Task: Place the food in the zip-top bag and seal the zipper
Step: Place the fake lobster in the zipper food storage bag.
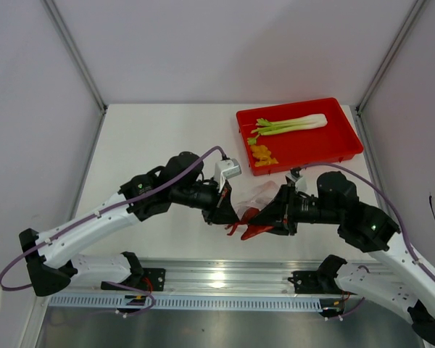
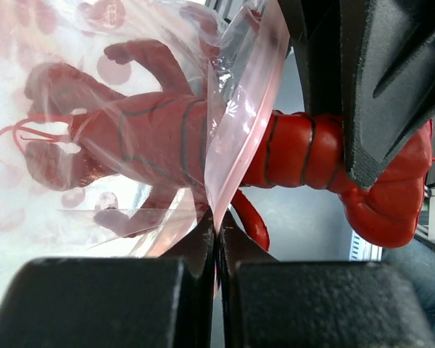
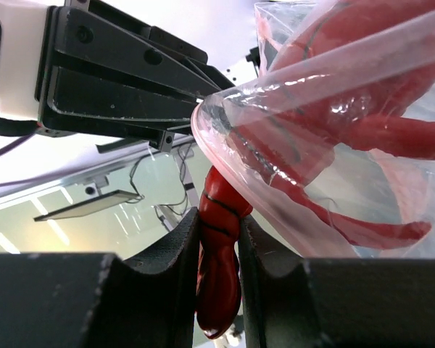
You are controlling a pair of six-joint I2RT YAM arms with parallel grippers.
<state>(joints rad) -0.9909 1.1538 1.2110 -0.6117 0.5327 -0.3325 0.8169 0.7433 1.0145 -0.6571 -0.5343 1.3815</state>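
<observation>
Top view, left pincer [image 1: 228,216]: facing the right pincer [image 1: 267,220] over the surface [image 1: 152,138], zip-top bag [image 1: 262,194] between.
Top view, red tray [image 1: 344,138]: holding green stalk [image 1: 293,125] and yellow-orange cluster [image 1: 262,154].
Left wrist view, left pincer: closed on the bag's pinkish zipper [image 2: 239,138]; dark red spiky piece [image 2: 290,152] half inside the bag, tail outside.
Right wrist view, right pincer: clamped on the spiky piece's tail, bag mouth around its front.

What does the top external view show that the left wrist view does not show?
Only top external: the red tray holding the green stalk and yellow-orange pieces. Only left wrist: the red lobster has head and antennae inside the clear bag, tail outside. Both: left tool on the bag, right tool on the lobster.
</observation>
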